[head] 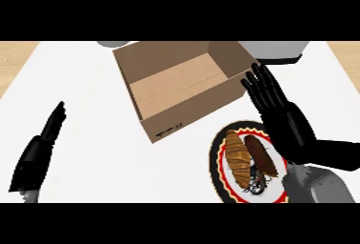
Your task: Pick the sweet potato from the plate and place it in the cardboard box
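Sweet potato [261,155] lay ungrasped on the plate [219,167], so nothing was yet done. Right hand [280,114], fingers straight, hovered just beyond it. Farther off, the cardboard box [184,83] stood open, awaiting it. Left hand [41,147] was held edge-on.

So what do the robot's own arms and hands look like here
Both hands are plain matt black with long slender fingers and a thumb. The right hand joins a black wrist section, then a bulky grey forearm with smooth rounded casing. The left hand shows edge-on as a narrow black shape. No cables, markings or sleeves are visible.
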